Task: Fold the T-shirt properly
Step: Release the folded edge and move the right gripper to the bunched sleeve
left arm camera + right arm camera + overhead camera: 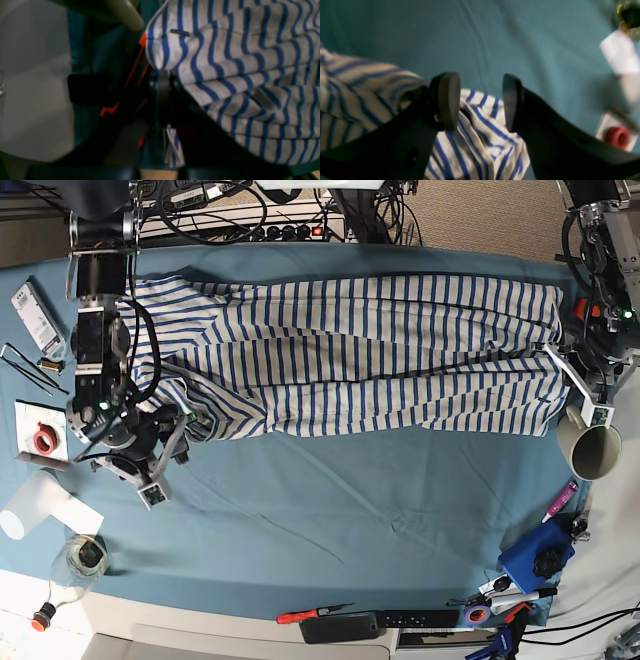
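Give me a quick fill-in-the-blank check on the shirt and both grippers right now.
1. The left gripper is ____ on the T-shirt edge.
2. The right gripper has its jaws ____, with nothing between them.
3. The T-shirt's stripes are ____ on white.
4. The shirt lies on a ____ tablecloth.

Missing words: shut; open; blue; teal

Dim, blurred wrist views; sharp overhead.
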`<action>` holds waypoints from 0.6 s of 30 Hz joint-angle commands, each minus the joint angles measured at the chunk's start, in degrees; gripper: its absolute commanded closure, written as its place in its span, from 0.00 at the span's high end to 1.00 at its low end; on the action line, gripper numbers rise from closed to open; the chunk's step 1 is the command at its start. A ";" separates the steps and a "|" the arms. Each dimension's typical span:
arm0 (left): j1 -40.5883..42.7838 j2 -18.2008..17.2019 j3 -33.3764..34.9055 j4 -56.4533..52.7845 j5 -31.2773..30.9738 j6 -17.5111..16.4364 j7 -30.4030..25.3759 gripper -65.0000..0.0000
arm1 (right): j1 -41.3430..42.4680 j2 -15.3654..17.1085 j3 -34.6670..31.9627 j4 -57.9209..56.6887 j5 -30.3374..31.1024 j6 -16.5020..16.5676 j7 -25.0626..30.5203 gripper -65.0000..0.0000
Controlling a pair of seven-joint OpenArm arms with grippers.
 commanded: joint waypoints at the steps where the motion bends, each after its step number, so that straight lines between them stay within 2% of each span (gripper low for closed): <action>1: -0.46 -0.94 -0.44 1.07 0.02 -0.02 -0.90 0.00 | 2.01 0.48 0.33 -0.79 0.68 -0.15 -0.42 0.43; 4: -0.46 -0.94 -0.44 1.07 0.00 -0.04 -1.01 0.00 | 3.28 0.39 0.33 -4.66 4.11 -0.11 -4.44 0.43; 9: -0.46 -0.94 -0.44 1.07 0.02 -0.02 -0.98 0.00 | 3.30 0.35 0.33 -5.05 10.51 0.59 -4.42 0.43; 14: -0.46 -0.94 -0.44 1.07 0.02 -0.02 -1.01 0.00 | 3.26 0.37 0.33 -5.05 11.28 0.55 -7.91 0.42; 16: -0.46 -0.94 -0.44 1.07 0.02 -0.02 -1.05 0.00 | 3.26 0.37 0.33 -5.05 11.28 0.55 -8.85 0.31; 18: -0.46 -0.94 -0.44 1.07 0.02 -0.02 -1.14 0.00 | 3.26 0.37 0.33 -5.05 11.30 0.52 -8.76 0.13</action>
